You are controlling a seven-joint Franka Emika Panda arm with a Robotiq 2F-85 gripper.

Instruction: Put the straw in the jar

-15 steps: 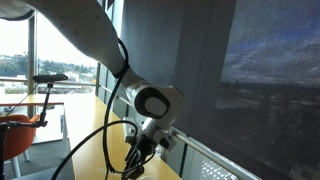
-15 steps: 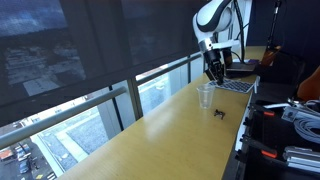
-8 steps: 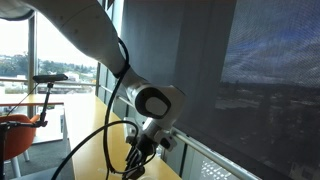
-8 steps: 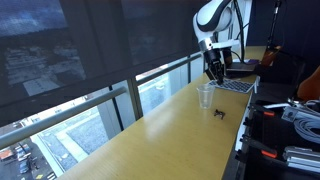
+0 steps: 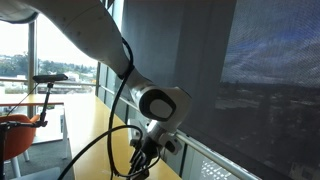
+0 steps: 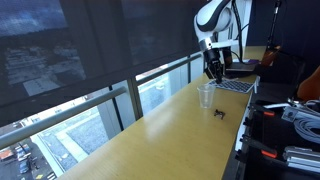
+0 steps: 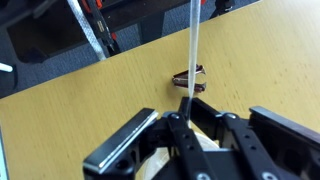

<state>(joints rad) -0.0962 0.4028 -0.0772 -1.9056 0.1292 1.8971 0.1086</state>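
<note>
Jaws: clamped on thin white straw | jar: clear; on tabletop; just under jaws | small dark object: on tabletop; near jar

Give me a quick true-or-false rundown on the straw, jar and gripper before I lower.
1. The gripper is shut on the straw. True.
2. The straw already stands in the jar. False: the gripper holds it, and the wrist view shows no jar around it.
3. A small dark object lies on the wooden table. True.
4. The jar lies tipped on its side. False: it stands upright on the table.
</note>
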